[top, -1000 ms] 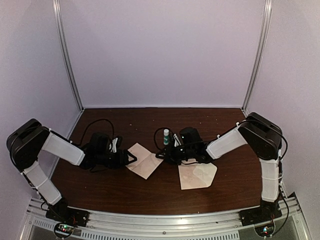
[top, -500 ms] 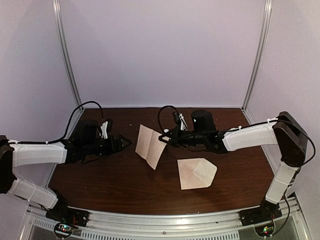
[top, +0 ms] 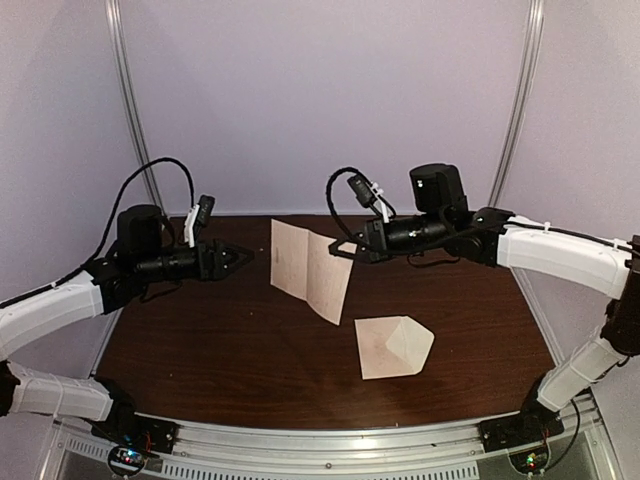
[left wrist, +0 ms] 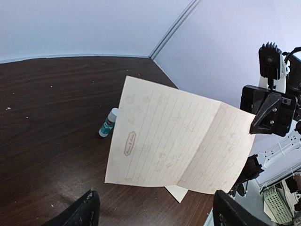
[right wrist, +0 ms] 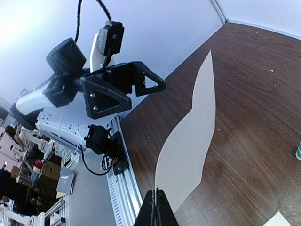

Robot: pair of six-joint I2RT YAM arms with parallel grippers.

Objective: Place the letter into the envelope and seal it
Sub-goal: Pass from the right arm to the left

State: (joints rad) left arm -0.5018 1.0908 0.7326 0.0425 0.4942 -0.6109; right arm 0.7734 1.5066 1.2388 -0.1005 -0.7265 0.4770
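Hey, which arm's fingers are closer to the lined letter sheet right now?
Right. The right fingers are shut on the right edge of the letter, holding it in the air. The left fingers stand open, off to its left, not touching it.
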